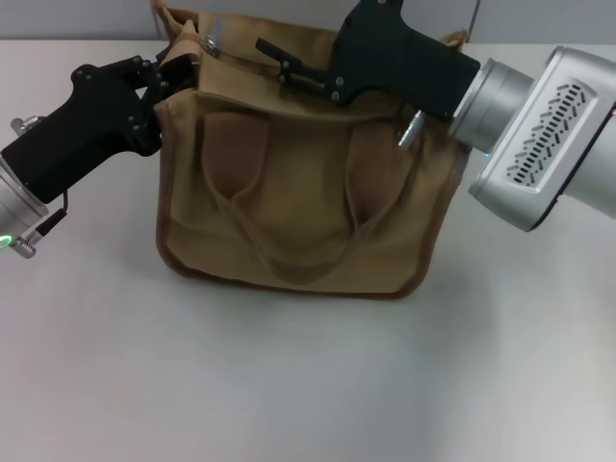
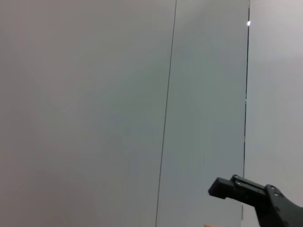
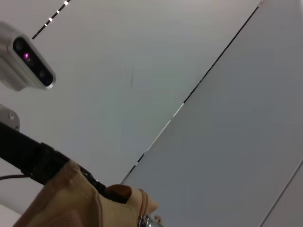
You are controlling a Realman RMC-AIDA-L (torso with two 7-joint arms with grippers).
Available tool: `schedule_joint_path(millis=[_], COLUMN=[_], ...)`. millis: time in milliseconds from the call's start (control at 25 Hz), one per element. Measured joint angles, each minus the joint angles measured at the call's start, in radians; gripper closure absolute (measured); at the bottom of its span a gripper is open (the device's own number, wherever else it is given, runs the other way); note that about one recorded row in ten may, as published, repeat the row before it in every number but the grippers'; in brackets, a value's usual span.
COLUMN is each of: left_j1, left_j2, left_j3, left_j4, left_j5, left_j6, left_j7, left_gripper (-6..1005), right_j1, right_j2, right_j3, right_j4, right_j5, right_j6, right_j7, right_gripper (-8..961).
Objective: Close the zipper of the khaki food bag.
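Observation:
The khaki food bag [image 1: 298,192] stands on the table with its handles [image 1: 289,245] hanging down the near side. My left gripper [image 1: 180,65] is shut on the bag's top left corner. The zipper [image 1: 245,60] runs along the top panel. A small silver pull tab [image 1: 212,40] shows near that left end. My right gripper [image 1: 271,58] lies over the top panel, pointing left along the zipper, a short way right of the tab. The right wrist view shows the bag's corner [image 3: 75,198], a bit of metal tab [image 3: 144,220] and the left gripper [image 3: 28,156].
The bag sits on a pale grey table [image 1: 289,385] that reaches back to a wall [image 1: 77,19]. The left wrist view shows only wall panels [image 2: 94,113] and part of the right gripper [image 2: 255,194].

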Motion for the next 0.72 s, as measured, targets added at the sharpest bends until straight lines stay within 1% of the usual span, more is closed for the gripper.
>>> schedule_joint_path(millis=[120,240,280,440,560,720], left_j1=[-0.005,-0.011,-0.015,-0.016,-0.016,-0.017], left_j2=[0.0,0.0,0.0,0.0,0.0,0.0], left_j3=[0.001,0.001,0.001,0.001,0.001,0.0], left_j4=[-0.006,-0.006,-0.006,-0.006,-0.006,-0.006], left_j5=[0.0,0.0,0.0,0.0,0.0,0.0], left_j6=[0.0,0.0,0.002,0.006,0.009,0.018], left_j7=[-0.001,-0.013,-0.022,-0.025,-0.026,-0.027], left_gripper=[971,971,970,970,969,968], right_j1=[0.018,0.05,0.074,0.093,0.089,0.064], right_j2=[0.0,0.0,0.0,0.0,0.0,0.0], right_j3=[0.0,0.001,0.013,0.042,0.076,0.116], right_j4=[0.007,0.041,0.071,0.115,0.135,0.135], right_j5=[-0.003,-0.003,-0.003,-0.005,-0.006,-0.007], right_j6=[0.028,0.064,0.093,0.114,0.107,0.078], right_j7=[-0.015,-0.067,-0.111,-0.18,-0.212,-0.205], right_gripper=[162,162,162,161,161,161])
